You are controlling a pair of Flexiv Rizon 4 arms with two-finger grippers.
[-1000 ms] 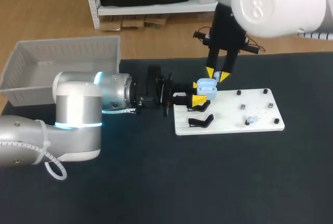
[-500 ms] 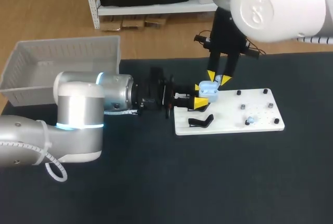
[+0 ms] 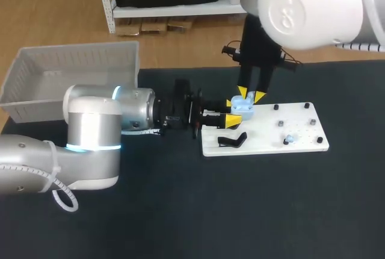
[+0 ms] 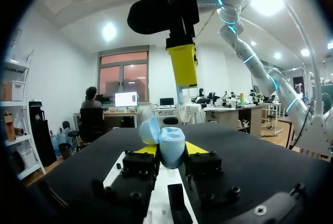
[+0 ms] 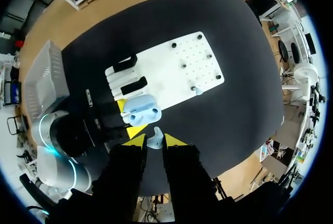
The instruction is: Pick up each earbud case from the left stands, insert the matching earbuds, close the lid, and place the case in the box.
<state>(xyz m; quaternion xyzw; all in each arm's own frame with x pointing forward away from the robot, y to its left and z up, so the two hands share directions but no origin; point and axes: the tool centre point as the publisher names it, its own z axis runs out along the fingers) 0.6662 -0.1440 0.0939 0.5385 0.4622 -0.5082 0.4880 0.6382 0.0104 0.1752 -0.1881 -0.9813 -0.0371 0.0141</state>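
L gripper (image 3: 231, 109) pinches open case (image 3: 242, 106). R gripper (image 3: 251, 94), pinching earbud (image 5: 154, 140), hangs at case's 1 o'clock, head view. Centre over matching well, lower straight.

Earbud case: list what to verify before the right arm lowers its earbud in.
1. Earbud case clamped from two sides by the left gripper: ok.
2. Lid open: ok.
3. Earbud held between the fingers of the right gripper: ok.
4. Earbud lined up over its seat in the case: cannot tell; it hangs close above, but no view settles the offset.
5. Second earbud waiting on the white board: ok.
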